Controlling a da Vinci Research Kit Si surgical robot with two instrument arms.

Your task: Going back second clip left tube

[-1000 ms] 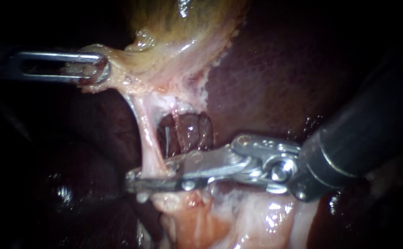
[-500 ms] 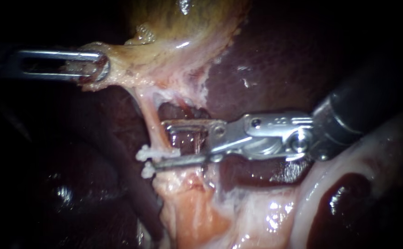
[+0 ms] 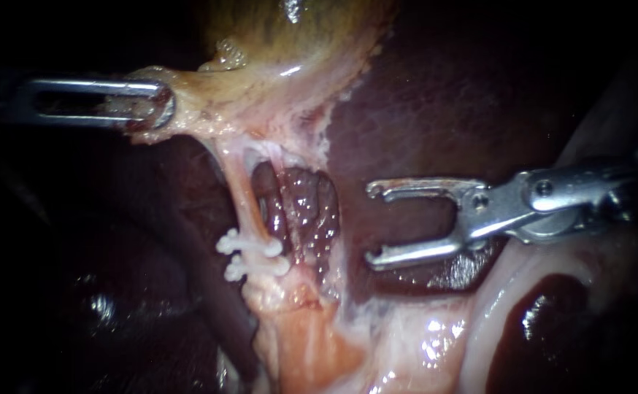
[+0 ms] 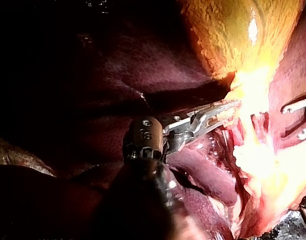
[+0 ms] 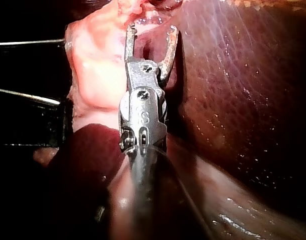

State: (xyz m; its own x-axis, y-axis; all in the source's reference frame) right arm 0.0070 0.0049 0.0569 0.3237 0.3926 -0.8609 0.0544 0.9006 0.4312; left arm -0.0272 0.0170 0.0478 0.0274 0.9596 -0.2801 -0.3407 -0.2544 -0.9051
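Note:
The pale left tube [image 3: 237,193] runs down from the gallbladder [image 3: 290,44] and carries two white clips, an upper clip [image 3: 228,243] and a lower clip [image 3: 233,271], close together. My right instrument [image 3: 369,225] hangs to the right of the tube, apart from it, jaws open and empty, over the liver [image 3: 443,109]. In its own wrist view the right instrument [image 5: 150,29] shows the same wide gap. My left instrument [image 3: 147,108] is shut on the gallbladder's yellowish edge and holds it out to the left. The left wrist view shows the left instrument [image 4: 225,107] clamped on that tissue.
A thin second strand [image 3: 275,208] runs beside the left tube, with dark liver showing through the window [image 3: 308,208] behind it. Pale glistening tissue [image 3: 421,343] lies below the right instrument. Dark liver surface surrounds the field.
My right instrument's jaws, shut across the left tube a second ago, have opened and drawn back to the right. Two clips now show on the tube. The left instrument has held still.

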